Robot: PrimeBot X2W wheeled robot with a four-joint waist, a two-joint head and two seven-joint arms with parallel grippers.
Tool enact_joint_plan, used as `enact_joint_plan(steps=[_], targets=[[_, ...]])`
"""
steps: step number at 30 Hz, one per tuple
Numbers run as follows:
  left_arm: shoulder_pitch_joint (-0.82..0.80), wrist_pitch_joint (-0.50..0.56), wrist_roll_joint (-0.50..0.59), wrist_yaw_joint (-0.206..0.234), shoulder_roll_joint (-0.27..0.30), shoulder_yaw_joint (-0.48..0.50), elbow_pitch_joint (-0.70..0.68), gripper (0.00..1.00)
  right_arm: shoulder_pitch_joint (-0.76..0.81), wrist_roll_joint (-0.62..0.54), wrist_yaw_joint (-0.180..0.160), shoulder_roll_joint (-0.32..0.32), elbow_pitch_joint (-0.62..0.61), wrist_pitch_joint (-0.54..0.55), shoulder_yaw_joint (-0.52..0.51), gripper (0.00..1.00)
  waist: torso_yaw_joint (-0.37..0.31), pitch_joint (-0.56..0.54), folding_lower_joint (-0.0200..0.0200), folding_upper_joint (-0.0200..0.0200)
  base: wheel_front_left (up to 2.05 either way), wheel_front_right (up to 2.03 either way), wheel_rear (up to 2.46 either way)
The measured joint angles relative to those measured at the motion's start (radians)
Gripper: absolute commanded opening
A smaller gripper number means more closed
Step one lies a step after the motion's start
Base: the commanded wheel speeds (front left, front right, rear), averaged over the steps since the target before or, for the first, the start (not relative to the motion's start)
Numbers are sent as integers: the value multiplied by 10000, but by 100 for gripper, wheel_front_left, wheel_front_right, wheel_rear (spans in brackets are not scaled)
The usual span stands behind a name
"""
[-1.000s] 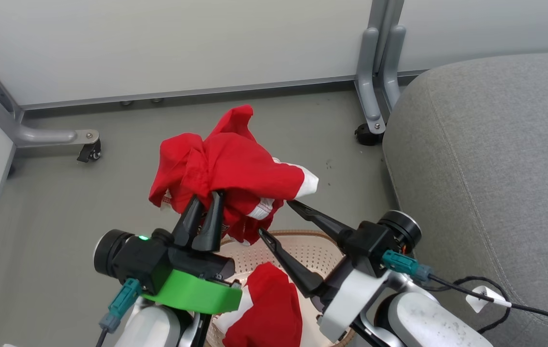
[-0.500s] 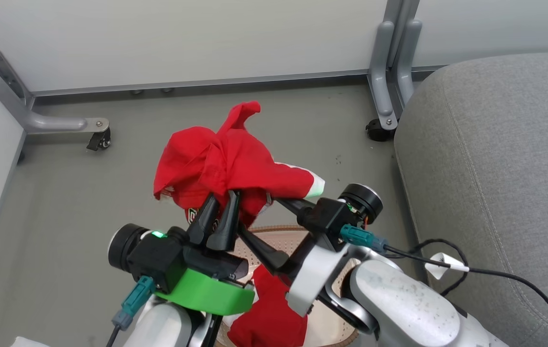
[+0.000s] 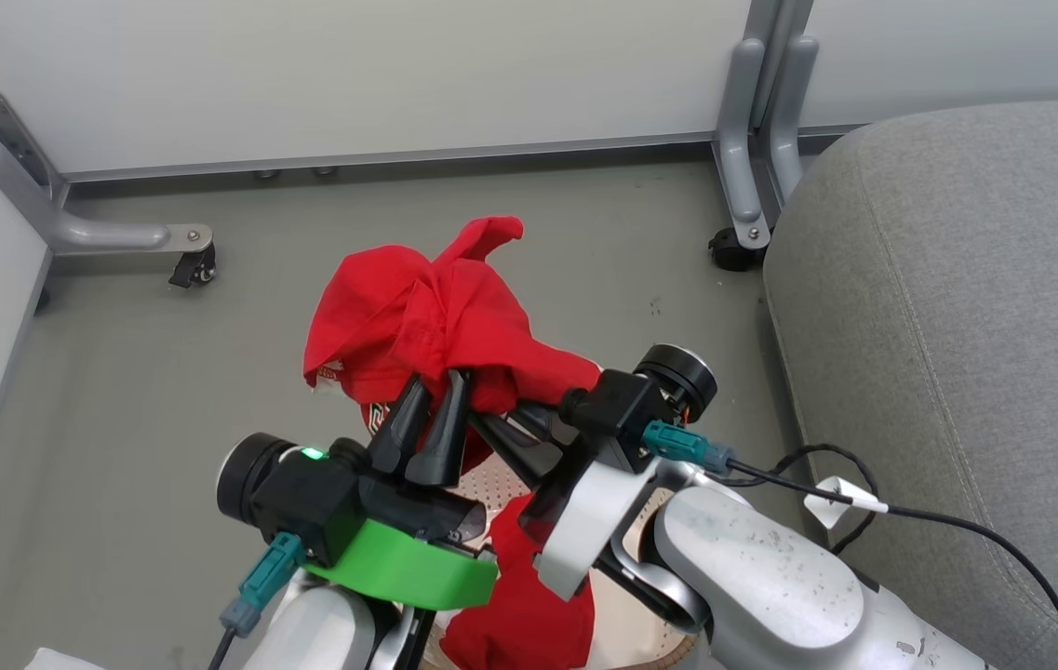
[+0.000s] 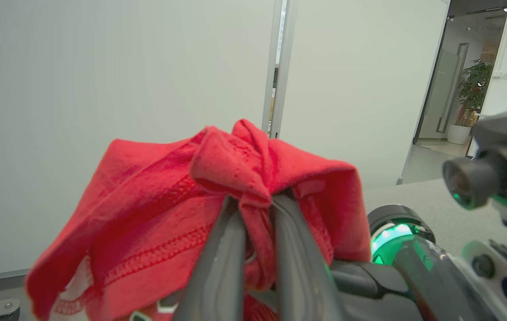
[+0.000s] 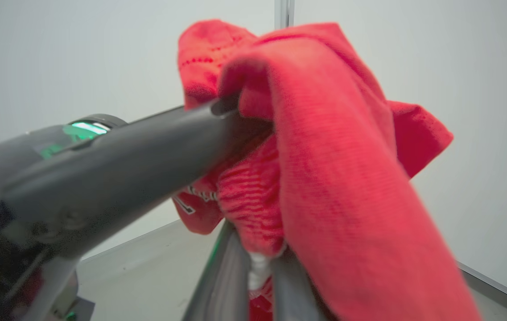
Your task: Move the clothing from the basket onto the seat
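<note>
1. Clothing [image 3: 417, 316] — red, bunched — hangs above the basket [image 3: 496, 484], pinched by the left hand [image 3: 440, 381].
2. The right hand [image 3: 491, 426] is clamped on the same bundle's right side.
3. The seat [image 3: 957, 279] lies further right, apart.

Can make out only a perforated patch of the basket [image 3: 502, 479] and a sliver of rim past both arms and a second red garment [image 3: 519, 605], itself cut by the bottom edge. Cannot see the right claw [image 3: 491, 423] tips, buried in the held clothing [image 3: 417, 316], nor read its small lettering. Badly blurred in the right wrist view: the left claw [image 3: 433, 395] finger
</note>
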Motion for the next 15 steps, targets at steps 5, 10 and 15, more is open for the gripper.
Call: enact_joint_plan(steps=[5,10,15], targets=[[0,-8,-52,4,0,-6,2,0,-17,86,0,-19,50,-75,73,0,-12,4,0,0,0,0,0],[-1,-10,-54,6,6,-25,0,0,-70,157,0,-44,69,-113,100,0,-2,27,0,0,0,0,0],[-21,23,-56,6,50,-65,10,60,-130,171,0,-81,88,-155,102,0,25,25,0,0,0,0,0]])
